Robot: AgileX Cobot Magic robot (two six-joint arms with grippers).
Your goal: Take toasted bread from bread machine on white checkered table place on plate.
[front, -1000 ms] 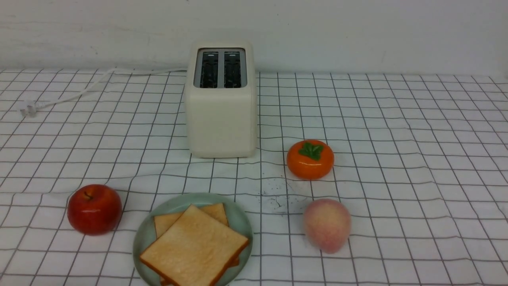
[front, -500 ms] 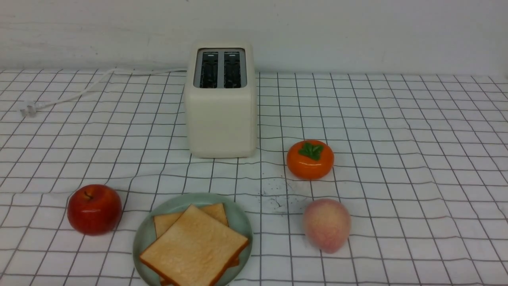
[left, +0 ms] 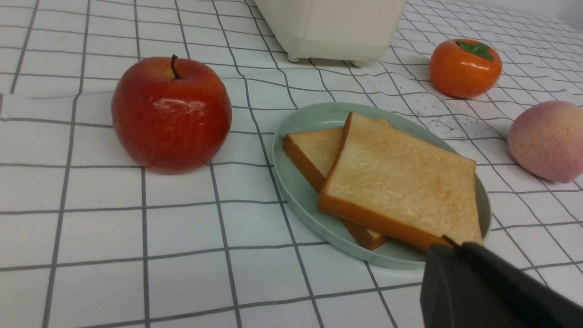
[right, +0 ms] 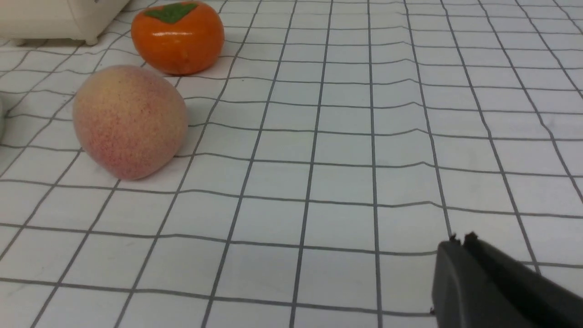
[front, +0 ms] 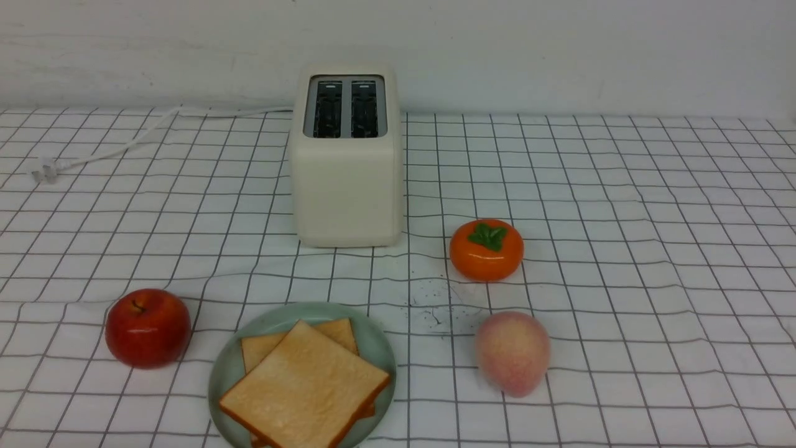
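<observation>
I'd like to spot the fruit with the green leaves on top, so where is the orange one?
In the front view, the persimmon sits right of the toaster, just beyond the peach.

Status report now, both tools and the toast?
Left tool shut, holding nothing. Right tool shut, holding nothing. Toast stacked on plate. Toaster slots empty.
</observation>
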